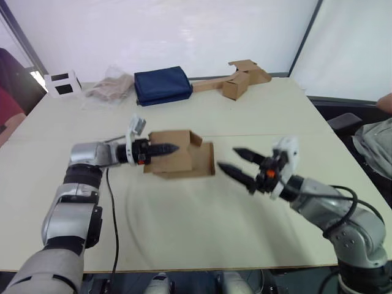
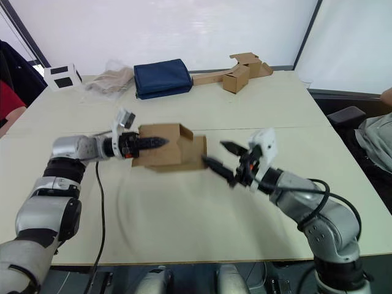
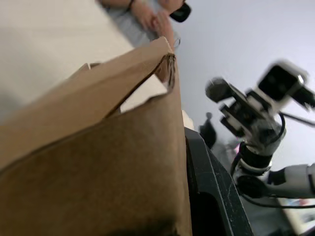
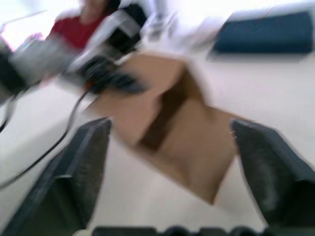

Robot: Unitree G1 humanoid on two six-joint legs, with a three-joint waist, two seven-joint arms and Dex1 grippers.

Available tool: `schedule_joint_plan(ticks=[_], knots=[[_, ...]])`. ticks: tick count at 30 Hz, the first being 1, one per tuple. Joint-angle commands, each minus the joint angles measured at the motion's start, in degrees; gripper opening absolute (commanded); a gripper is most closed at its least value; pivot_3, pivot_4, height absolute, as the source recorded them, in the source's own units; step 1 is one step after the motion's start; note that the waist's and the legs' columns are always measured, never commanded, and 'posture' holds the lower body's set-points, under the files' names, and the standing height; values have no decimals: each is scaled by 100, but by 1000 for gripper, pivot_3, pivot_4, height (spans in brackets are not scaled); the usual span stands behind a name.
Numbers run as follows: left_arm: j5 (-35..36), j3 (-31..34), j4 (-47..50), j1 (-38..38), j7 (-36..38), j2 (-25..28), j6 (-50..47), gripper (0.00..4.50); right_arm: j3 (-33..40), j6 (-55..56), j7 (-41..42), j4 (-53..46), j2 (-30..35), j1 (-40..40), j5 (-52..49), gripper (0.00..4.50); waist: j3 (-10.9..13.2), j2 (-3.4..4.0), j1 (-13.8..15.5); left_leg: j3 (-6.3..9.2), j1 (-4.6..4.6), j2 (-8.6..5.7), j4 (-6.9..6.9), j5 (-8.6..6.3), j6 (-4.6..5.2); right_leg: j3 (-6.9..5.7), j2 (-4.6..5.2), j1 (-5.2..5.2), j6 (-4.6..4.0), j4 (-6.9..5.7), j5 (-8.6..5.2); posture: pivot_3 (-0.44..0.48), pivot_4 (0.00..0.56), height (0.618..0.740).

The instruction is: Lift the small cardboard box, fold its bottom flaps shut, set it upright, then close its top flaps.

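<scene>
1. The small cardboard box (image 1: 174, 153) sits just left of the frame's centre in the left eye view, held above the pale desk (image 1: 202, 214) with a shadow below it.
2. The left claw (image 1: 160, 149) comes in from the left side of the frame and is clamped on the box's wall; one black finger lies across the outside of the near face. In the left wrist view the brown wall runs alongside a black finger (image 3: 211, 196).
3. The box's open end faces the right of the frame, and a flap (image 1: 205, 159) hangs spread from that end. I cannot tell whether this is a top or a bottom flap.
4. The right claw (image 1: 240, 164) is at centre right of the frame, its two black fingers spread wide and holding nothing. It is just beside the box's open end and clear of it.
5. In the right wrist view the two fingers (image 4: 78, 177) stand far apart, with the box (image 4: 172, 128) between them further off.
6. At the upper middle of the frame a folded navy cloth (image 1: 162, 85) lies on the desk.
7. A cluster of brown cardboard boxes with a long strip (image 1: 239, 78) lies to the right of the cloth.
8. A small white box (image 1: 62, 83) stands at the upper left.
</scene>
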State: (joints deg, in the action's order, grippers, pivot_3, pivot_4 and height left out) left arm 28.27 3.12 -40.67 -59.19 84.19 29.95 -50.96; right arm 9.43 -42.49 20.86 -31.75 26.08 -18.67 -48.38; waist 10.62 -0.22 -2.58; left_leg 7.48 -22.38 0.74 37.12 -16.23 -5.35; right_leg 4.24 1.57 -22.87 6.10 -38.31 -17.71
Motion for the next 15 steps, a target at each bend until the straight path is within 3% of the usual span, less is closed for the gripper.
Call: schedule_joint_plan(ticks=[1, 3, 7, 10, 15], knots=[[190, 219, 999, -287, -120, 178, 307, 0, 219, 443, -520, 334, -589, -683, -76, 2348, 0, 0, -8, 0, 0, 0, -1, 0, -1, 0, 1, 1, 0, 1, 0, 0, 150, 740], [228, 234, 1420, -383, -196, 206, 462, 0, 453, 408, -1024, 785, -1186, -1220, -690, 1547, 0, 1, -40, -3, 1, 0, -1, 16, -29, 4, 1, -2, 0, -3, 0, 0, 150, 740], [398, 361, 1694, -507, -403, 160, 516, 0, 625, 490, -1148, 1196, -1614, -1783, -1091, 77, -1, 3, -50, -1, 1, 0, -6, 21, -37, 2, 1, -5, 0, -8, 0, 0, 150, 740], [472, 374, 1831, -527, -501, 147, 578, 0, 915, 568, -1669, 1638, -1905, -2207, -1502, 20, -1, 4, -84, -2, -2, -1, -5, 20, -36, 3, 3, -7, 0, -7, 0, 0, 150, 740], [651, 412, 2066, -468, -640, 156, 543, 0, 635, 357, -1586, 1631, -1797, -2269, -1464, 20, 0, 5, -149, -1, -3, -1, -8, 18, -31, 3, 1, -13, -1, -13, 0, 0, 150, 740]])
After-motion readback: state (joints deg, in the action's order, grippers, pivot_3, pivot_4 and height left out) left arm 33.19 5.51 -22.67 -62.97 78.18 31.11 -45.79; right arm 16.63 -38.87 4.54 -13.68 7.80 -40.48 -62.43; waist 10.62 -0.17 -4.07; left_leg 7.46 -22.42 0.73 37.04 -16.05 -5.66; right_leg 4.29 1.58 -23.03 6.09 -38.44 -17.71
